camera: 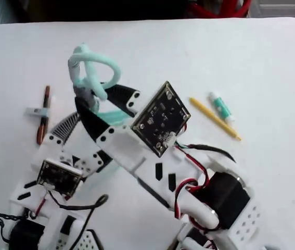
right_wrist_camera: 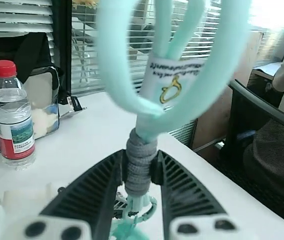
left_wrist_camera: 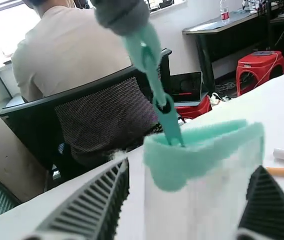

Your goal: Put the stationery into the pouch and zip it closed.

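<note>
Gripping the grey wrap (right_wrist_camera: 139, 176) at the foot of the mint strap (right_wrist_camera: 182, 97), the right gripper (right_wrist_camera: 140, 160) has its jaws almost shut, with only that cord between them. The strap runs down to the zip pull (left_wrist_camera: 169, 117) at one end of the pouch (left_wrist_camera: 207, 147). The left gripper (left_wrist_camera: 192, 172) has its jaws set wide, open around the pouch but not yet holding it, while it hangs from the strap, left of the table's (camera: 251, 57) middle. I cannot tell whether the zip is open.

None of the stationery is inside. A pencil (camera: 215, 119) and glue (camera: 221, 107) lie just beside each other on the right, well apart from the pouch. A pen (camera: 43, 113) lies on the left, near the pouch, with a small white piece (camera: 33, 111) against it.

The likeliest trouble, as I judge it, comes from there being only one grip so far. The left gripper has no hold on the pouch yet, so a firm tug on the strap could drag the whole pouch along instead of sliding the zip. The wrap is round and narrow, so it could slip out of the right jaws under load. A pull out of line with the zip could jam the slider. Both arms also crowd the same spot, so either could knock the pen farther away.
</note>
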`<state>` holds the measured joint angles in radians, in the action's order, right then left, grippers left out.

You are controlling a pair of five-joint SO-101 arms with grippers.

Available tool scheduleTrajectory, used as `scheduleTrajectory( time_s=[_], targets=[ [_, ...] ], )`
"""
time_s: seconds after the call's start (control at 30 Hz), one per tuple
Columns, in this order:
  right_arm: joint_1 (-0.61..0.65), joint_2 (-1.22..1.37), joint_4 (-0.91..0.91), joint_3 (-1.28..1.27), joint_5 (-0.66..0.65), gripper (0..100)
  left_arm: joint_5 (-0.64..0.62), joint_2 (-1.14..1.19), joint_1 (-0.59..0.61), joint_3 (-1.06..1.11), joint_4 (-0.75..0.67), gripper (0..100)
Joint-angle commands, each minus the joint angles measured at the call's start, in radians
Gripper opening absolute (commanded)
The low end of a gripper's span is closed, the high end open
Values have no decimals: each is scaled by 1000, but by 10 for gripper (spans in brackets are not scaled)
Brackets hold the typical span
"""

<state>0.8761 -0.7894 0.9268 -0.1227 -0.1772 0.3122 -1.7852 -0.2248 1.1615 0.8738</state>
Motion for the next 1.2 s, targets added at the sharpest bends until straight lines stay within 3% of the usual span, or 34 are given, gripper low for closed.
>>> scheduleTrajectory(
  time_s=[0.0, 0.17, 0.33, 0.6, 0.7, 0.83, 0.93, 1.17],
  targets=[
    [2, 2, 24, 51, 9, 18, 6, -5, 35, -41, -21, 358],
    [4, -8, 50, 55, 2, 18, 25, -2, 35, -41, 25, 359],
    [-1, -4, 84, 64, 0, 18, 133, -2, -1, -41, 120, 355],
    [-2, -12, 82, 78, -55, 18, 137, -7, 4, -80, 256, 352],
    [-35, -13, 85, 77, -49, 18, 135, -7, 2, -141, 298, 265],
    [-44, -15, 82, 48, -48, 18, 141, -7, -13, -184, 290, 7],
    [-42, -16, 82, 32, -48, 18, 137, -7, -73, -146, 288, 80],
    [-48, -16, 85, 28, -55, 18, 135, -7, -94, -107, 256, 21]
  ],
)
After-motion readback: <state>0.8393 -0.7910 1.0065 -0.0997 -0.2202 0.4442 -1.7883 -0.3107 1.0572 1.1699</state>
